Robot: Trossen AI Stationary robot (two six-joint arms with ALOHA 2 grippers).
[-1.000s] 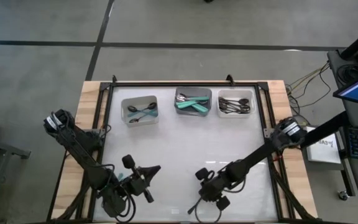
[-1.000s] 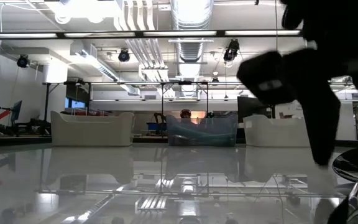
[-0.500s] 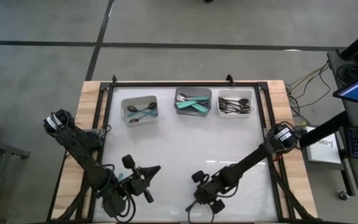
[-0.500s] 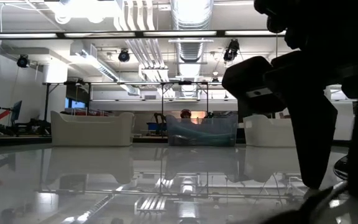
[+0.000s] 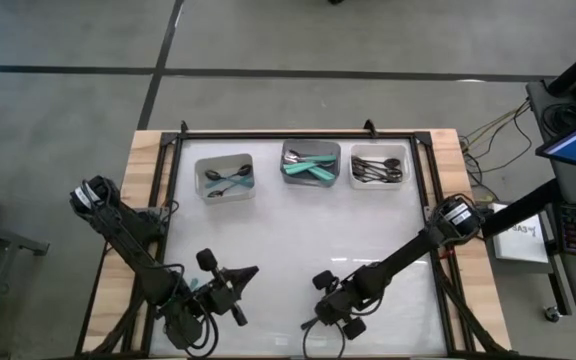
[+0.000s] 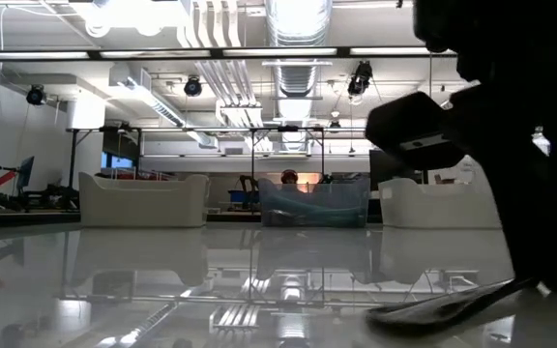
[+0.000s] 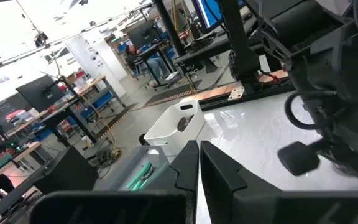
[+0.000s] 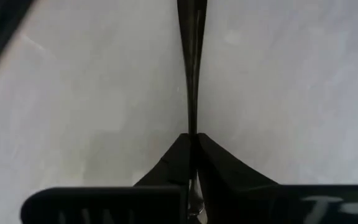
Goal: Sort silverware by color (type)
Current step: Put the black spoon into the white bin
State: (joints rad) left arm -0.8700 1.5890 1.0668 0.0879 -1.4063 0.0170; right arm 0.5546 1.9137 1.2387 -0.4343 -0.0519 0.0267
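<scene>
My right pincer (image 5: 315, 322) sits low at the near edge of the white surface (image 5: 298, 240), and its fingers (image 8: 173, 163) are clamped on the handle of a black spoon (image 8: 191, 74). In the right wrist view the thin dark handle runs straight out ahead from between the closed tips. In the low view the spoon (image 6: 443, 305) hangs tilted just above the surface, its bowl end lowest, beneath the dark bulk of the right pincer (image 6: 549, 280).

My left pincer (image 5: 251, 271) waits beside it, off to the left of the right pincer, also near the front edge. In its wrist view its fingers (image 7: 185, 168) are together with only a thin gap, holding nothing.

Well ahead of both pincers, along the far edge, three bins stand in a row. The left bin (image 5: 224, 177) holds a mix of spoons, at least one teal-handled and one dark. The middle bin (image 5: 311, 163) holds teal-handled spoons (image 5: 308, 169) with some silver ones. The right bin (image 5: 379, 167) holds black spoons (image 5: 376, 171). The left wrist view catches a white bin (image 7: 176, 124) and a teal handle (image 7: 139, 174) nearer its fingers.
</scene>
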